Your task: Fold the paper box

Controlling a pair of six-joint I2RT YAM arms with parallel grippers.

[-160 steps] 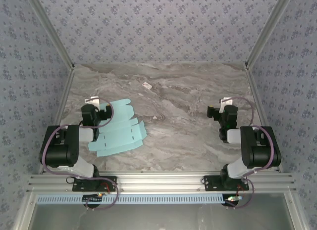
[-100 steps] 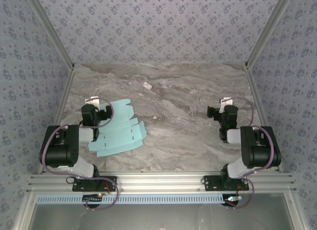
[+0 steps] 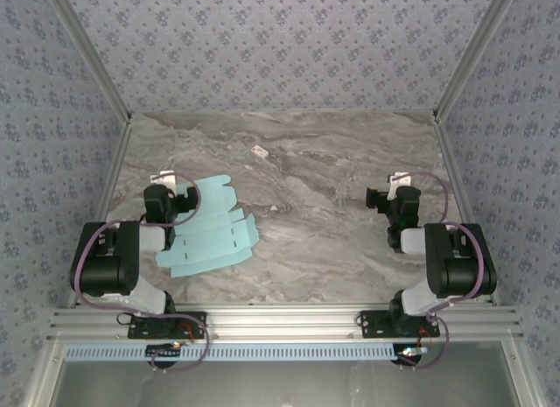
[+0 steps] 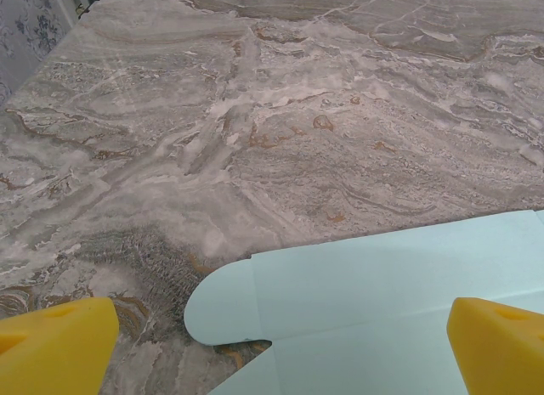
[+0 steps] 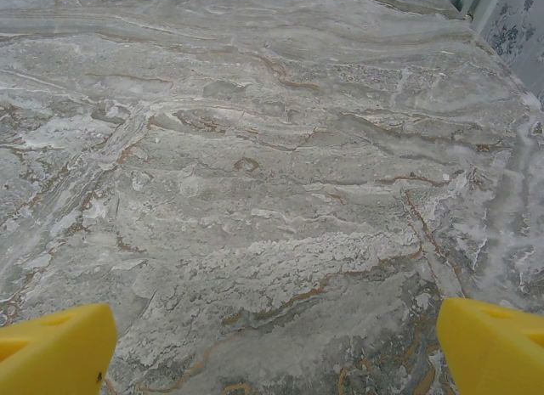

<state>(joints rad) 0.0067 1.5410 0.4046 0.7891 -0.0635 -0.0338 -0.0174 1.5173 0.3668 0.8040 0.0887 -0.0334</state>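
Box: the pale blue thin-card paper box (image 3: 210, 232) is a flat die-cut sheet, spread open on the table; no side is raised.
Where it lies: on the left half of the grey marble-patterned tabletop (image 3: 332, 214), near the front edge, just before the left arm.
Left gripper: the left gripper (image 3: 168, 197) hangs over the sheet's left edge; its yellow fingers (image 4: 51, 344) stand wide apart with nothing clamped.
Sheet and left fingers: from the left wrist, a rounded flap of the sheet (image 4: 382, 301) lies between the two fingertips, nearer the left-hand one; I cannot tell if either tip touches the card.
Right gripper: the right gripper (image 3: 389, 199) sits at the right side, well apart from the sheet; its yellow fingers (image 5: 489, 344) are spread wide over bare stone pattern.
Shapes: rounded flap ends, straight crease lines, a row of small slits along one panel; the card is smooth and matte.
Surface: veined grey and white with rusty streaks.
Other: a tiny white tag (image 3: 259, 151) lies toward the back, apart from the sheet; blue-grey flowered walls (image 3: 280, 48) close in three sides.
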